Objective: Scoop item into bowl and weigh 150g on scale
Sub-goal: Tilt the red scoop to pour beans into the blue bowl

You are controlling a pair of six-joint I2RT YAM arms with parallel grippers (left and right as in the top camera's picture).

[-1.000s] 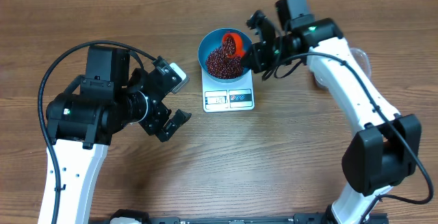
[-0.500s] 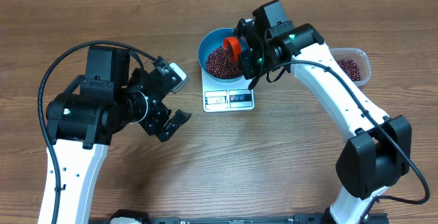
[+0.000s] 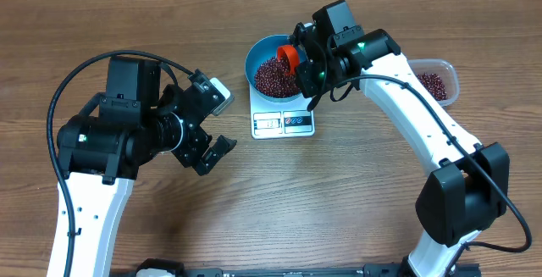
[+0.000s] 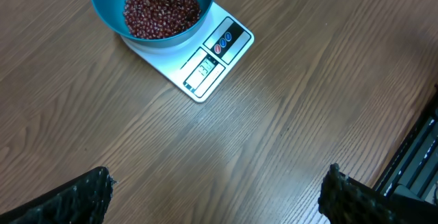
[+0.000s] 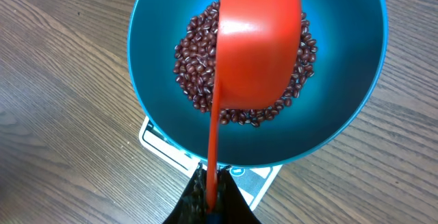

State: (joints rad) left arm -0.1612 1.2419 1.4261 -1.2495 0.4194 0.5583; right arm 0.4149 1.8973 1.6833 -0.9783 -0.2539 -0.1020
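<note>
1. Beans (image 5: pixel 195 73) are lying as a loose, light heap inside the blue bowl (image 5: pixel 154 39). They are probably rolling freely, so they need scooping rather than pinching.
2. Bowl is sitting on the scale (image 4: pixel 212 53).
3. Right hand (image 5: pixel 209 200) is pinching the handle of the red scoop (image 5: pixel 256 46), which is the sensible hold, and tipping the scoop over the bowl.
4. Left hand (image 3: pixel 212 154) is hanging spread and empty, well apart from the scale.

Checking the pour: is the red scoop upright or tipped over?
Tipped over: in the right wrist view the red scoop shows only its smooth back, no hollow, above the beans in the blue bowl.
</note>
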